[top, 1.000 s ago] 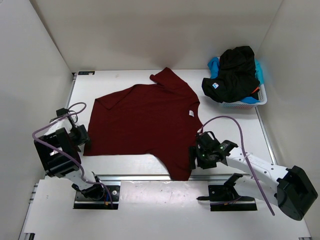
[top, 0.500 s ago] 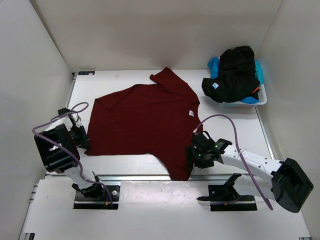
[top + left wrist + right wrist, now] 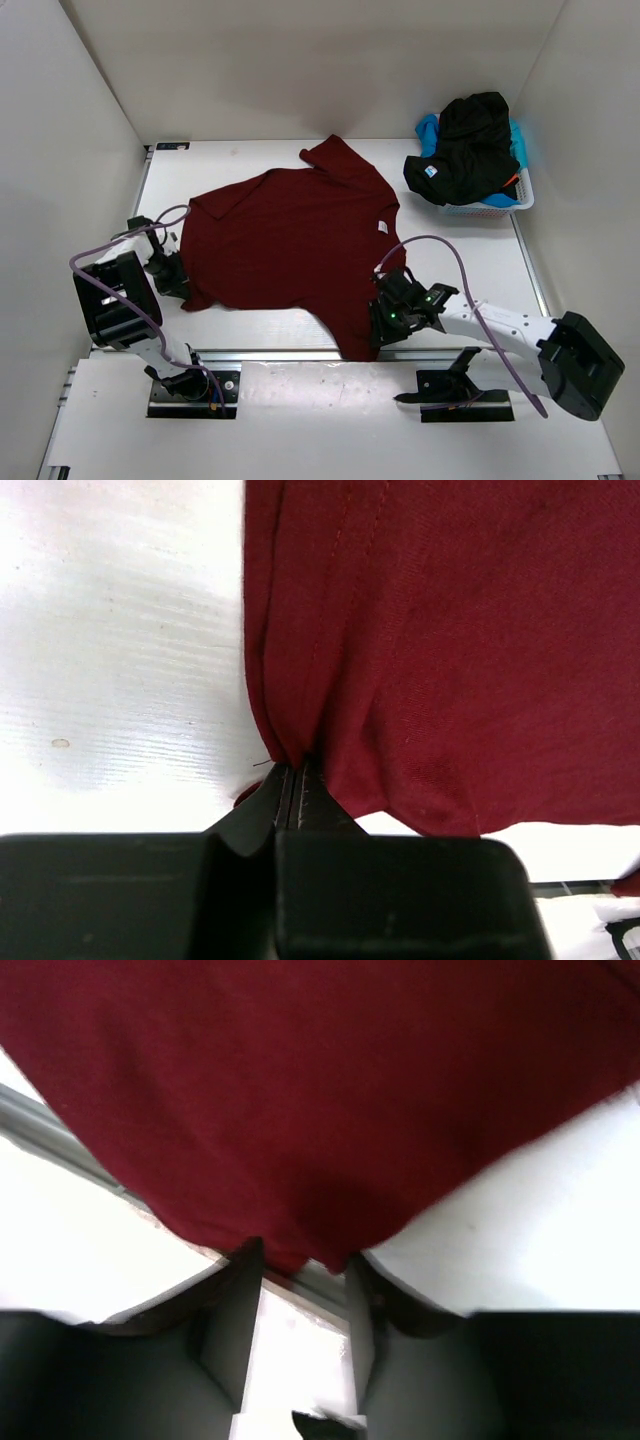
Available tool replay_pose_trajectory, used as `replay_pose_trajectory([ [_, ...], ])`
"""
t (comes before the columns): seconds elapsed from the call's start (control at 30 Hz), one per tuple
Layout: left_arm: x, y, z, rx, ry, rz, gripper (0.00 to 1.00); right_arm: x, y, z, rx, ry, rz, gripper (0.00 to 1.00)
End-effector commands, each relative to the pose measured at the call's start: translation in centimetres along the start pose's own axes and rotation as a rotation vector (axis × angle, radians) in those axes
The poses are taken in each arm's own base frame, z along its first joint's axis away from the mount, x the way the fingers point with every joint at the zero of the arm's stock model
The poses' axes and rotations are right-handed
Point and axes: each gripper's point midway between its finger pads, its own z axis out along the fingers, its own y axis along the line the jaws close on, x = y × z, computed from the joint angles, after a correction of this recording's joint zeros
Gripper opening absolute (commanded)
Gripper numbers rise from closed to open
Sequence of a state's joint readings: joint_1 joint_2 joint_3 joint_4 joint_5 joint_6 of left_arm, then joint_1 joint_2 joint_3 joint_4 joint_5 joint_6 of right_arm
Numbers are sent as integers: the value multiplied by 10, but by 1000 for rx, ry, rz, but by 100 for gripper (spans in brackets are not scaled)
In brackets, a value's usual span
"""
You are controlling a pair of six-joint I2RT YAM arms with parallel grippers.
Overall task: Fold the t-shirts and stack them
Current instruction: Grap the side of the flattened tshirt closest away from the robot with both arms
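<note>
A dark red t-shirt (image 3: 290, 240) lies spread flat on the white table, one sleeve pointing to the back. My left gripper (image 3: 180, 282) is at its left hem and is shut on a pinched fold of that cloth (image 3: 300, 750). My right gripper (image 3: 380, 325) is at the shirt's near right corner, by the table's front rail. In the right wrist view its jaws (image 3: 300, 1260) stand a narrow gap apart, with the tip of the red cloth (image 3: 300, 1090) between the fingertips. More t-shirts sit in the basket: a black one (image 3: 470, 140) over a light blue one (image 3: 428, 130).
A white lattice basket (image 3: 522, 198) stands at the back right corner, heaped with shirts. White walls close in the table on the left, back and right. A metal rail (image 3: 280, 352) runs along the front edge.
The left gripper shut on the shirt's left hem and drew slightly inward. The right gripper slid left onto the near corner, and its jaws narrowed around the cloth.
</note>
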State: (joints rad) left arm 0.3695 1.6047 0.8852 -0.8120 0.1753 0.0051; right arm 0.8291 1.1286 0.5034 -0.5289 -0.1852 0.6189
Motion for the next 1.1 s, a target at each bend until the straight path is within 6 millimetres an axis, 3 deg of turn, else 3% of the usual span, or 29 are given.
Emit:
replay_pose_trajectory([
  [0.0,-11,-4,-14,24,-49,22,0,-11,11,11,-98,-19,-36,22],
  [0.03,-11,-7,-16,28,-42,27,0,-18,12,10,-105,-37,-62,10],
  [0.07,-11,-7,-16,35,-44,26,0,-24,15,10,-103,-40,-78,3],
  [0.2,-22,-8,-27,35,-42,41,0,-49,20,5,-120,-75,-99,0],
  [0.3,-41,-6,-42,10,-70,75,0,-97,15,-26,-121,-239,-80,0],
  [0.4,-77,-6,-67,-42,-158,122,0,-148,-5,-71,-32,-426,-85,0],
  [0.43,-80,-8,-67,-51,-158,140,0,-165,-9,-87,-15,-478,-87,0],
  [0.47,-91,-11,-72,-54,-173,153,0,-172,-17,-89,2,-485,-101,0],
  [0.53,-104,-21,-75,-44,-182,173,0,-198,-13,-104,-6,-535,-151,0],
  [0.77,-142,-35,-65,-22,-154,153,0,-274,-49,-104,44,-613,-132,0],
  [0.87,-153,-44,-55,-16,-133,179,0,-293,-57,-97,63,-588,-158,0],
  [0.9,-157,-47,-53,-20,-134,183,0,-292,-61,-84,88,-549,-179,0],
  [0.93,-160,-51,-49,-21,-133,196,0,-299,-61,-89,110,-565,-204,0],
  [1.07,-172,-65,-42,-10,-136,210,0,-308,-69,-76,95,-548,-162,0],
])
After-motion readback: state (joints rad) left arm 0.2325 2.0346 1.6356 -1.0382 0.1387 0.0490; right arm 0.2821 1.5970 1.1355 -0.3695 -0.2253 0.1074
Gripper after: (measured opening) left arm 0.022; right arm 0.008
